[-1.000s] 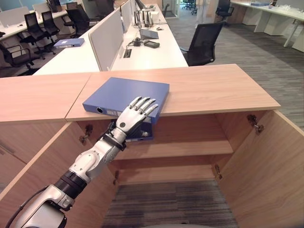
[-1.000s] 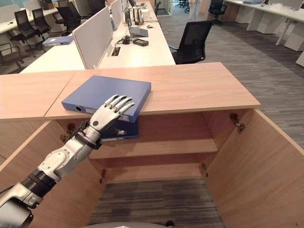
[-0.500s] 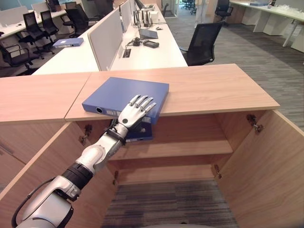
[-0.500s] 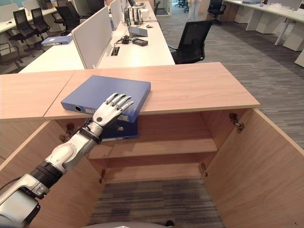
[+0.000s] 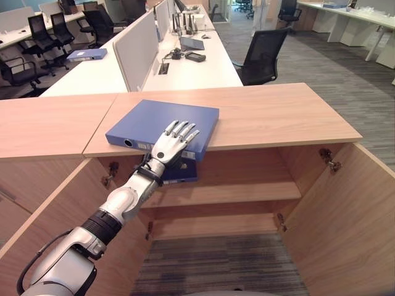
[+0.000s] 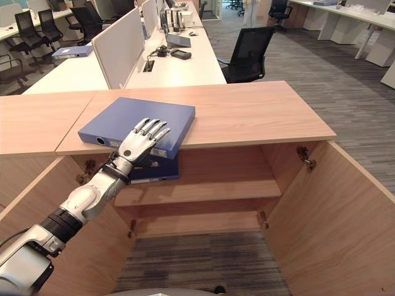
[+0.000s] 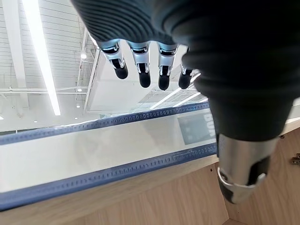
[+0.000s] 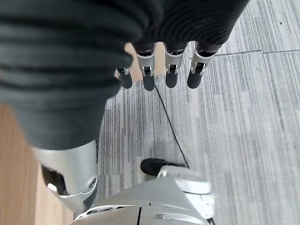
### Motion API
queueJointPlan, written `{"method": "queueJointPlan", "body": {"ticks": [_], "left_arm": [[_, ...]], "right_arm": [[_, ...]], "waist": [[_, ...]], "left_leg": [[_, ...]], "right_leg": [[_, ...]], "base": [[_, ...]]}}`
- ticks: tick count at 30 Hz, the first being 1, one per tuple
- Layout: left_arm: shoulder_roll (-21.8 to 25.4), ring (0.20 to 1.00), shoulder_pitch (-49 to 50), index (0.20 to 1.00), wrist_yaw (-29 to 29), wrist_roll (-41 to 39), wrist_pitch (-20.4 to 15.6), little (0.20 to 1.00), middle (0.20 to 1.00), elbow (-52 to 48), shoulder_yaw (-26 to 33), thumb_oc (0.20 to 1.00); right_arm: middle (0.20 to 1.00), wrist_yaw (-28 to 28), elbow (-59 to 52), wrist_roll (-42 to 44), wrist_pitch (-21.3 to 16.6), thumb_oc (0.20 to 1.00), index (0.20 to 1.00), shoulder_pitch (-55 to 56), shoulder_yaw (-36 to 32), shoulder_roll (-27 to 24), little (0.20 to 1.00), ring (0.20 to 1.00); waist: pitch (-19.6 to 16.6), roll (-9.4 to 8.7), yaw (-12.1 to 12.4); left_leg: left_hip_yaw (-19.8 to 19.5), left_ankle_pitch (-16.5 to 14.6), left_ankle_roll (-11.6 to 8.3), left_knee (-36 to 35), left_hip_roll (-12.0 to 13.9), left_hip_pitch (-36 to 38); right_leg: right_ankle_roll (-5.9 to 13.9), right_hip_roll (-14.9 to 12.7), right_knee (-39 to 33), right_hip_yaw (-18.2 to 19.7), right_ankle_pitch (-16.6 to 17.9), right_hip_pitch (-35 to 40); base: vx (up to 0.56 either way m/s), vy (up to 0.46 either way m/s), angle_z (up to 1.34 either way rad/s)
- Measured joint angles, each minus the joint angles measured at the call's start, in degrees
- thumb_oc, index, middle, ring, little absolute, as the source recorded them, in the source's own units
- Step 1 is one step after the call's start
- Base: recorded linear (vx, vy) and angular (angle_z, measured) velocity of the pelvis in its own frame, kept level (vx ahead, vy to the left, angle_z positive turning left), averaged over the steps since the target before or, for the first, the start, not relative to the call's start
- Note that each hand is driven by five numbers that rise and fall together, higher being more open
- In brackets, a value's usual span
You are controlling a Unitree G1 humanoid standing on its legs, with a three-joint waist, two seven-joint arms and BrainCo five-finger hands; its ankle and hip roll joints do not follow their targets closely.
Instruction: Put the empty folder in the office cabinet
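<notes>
Currently the blue folder (image 5: 162, 124) lies flat on the cabinet top (image 5: 271, 114), its near corner overhanging the front edge. Left hand (image 5: 170, 141) hovers at that near edge, fingers straight and spread, not curled round it. Cabinet (image 6: 203, 188) doors stand open; a second blue folder (image 6: 154, 171) lies on the upper shelf (image 6: 210, 190) at the left, the lower shelf bare. Right hand (image 8: 154, 70) hangs over the floor (image 8: 225, 112), fingers relaxed, holding nothing.
</notes>
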Motion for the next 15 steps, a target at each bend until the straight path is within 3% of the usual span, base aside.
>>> {"method": "queueJointPlan", "body": {"ticks": [15], "left_arm": [[-1.9,1.0,-0.22,1.0,0.04,-0.1,2.26,1.0,1.0,6.7,0.03,1.0]], "right_arm": [[1.0,0.01,-0.01,-0.17,1.06,1.0,1.0,-0.59,0.28,-0.06,1.0,1.0]], "waist": [[0.04,-0.06,-0.5]], "left_leg": [[0.1,0.0,0.01,0.0,0.01,0.32]], "right_leg": [[0.02,0.02,0.0,0.01,0.02,0.25]], "base": [[0.0,0.0,0.0]]}}
